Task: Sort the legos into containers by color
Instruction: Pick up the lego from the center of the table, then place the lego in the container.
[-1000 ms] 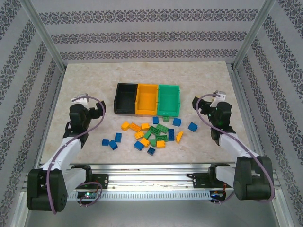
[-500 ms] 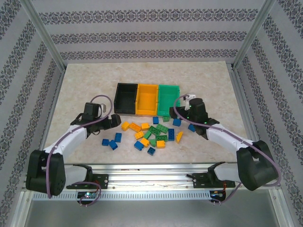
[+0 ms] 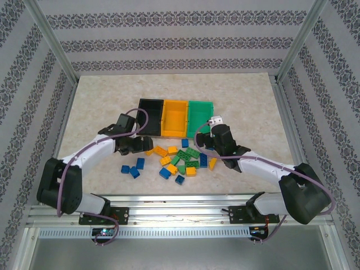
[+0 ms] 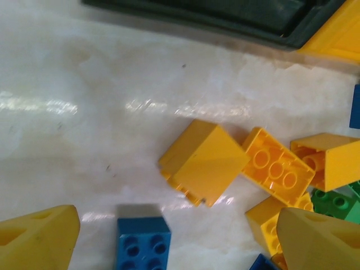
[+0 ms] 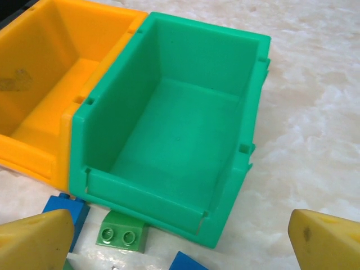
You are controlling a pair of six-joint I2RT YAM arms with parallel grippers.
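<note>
Left gripper [image 4: 179, 225] wide open, empty, above yellow-orange brick [image 4: 203, 162] on table near black bin [image 4: 225, 17]. Probably light, rigid, slick: pinch flat opposite sides. Right gripper [image 5: 181, 225] also agape, empty, facing green bin [image 5: 208, 28].

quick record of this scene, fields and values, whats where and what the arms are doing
table: marble-look top
bins: black bin, orange bin, green bin, joined in a row, all look empty
legos: yellow, blue, green, loose in front of the bins
left gripper: jaws open, above a yellow lego, holding nothing
right gripper: jaws open, facing the green bin, small green lego by its front wall
sorted: none yet
</note>
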